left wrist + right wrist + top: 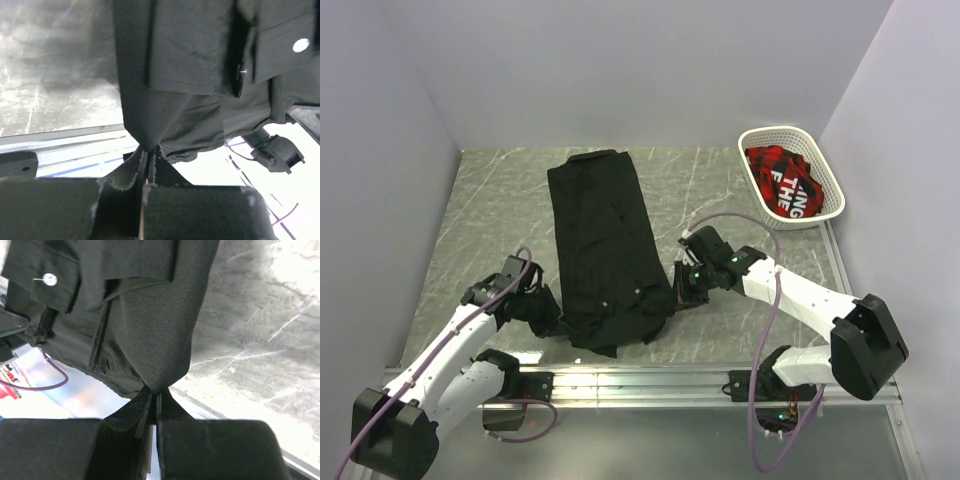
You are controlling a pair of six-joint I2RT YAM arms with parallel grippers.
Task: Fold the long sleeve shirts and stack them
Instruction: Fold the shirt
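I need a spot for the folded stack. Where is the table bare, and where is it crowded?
Bare tabletop lies left of the black shirt, up to the left wall, and right of it, between shirt and white basket. Crowded: the near edge, where the left gripper and right gripper pinch the shirt's near end.

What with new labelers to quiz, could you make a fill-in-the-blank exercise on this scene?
1. The shirt lying on the table is plain ____ in color.
2. The left hand and right hand are both ____ on the shirt's fabric.
3. The white basket stands at the table's far ____ corner.
4. The checked cloth in the basket is black and ____.
Missing words: black; shut; right; red.
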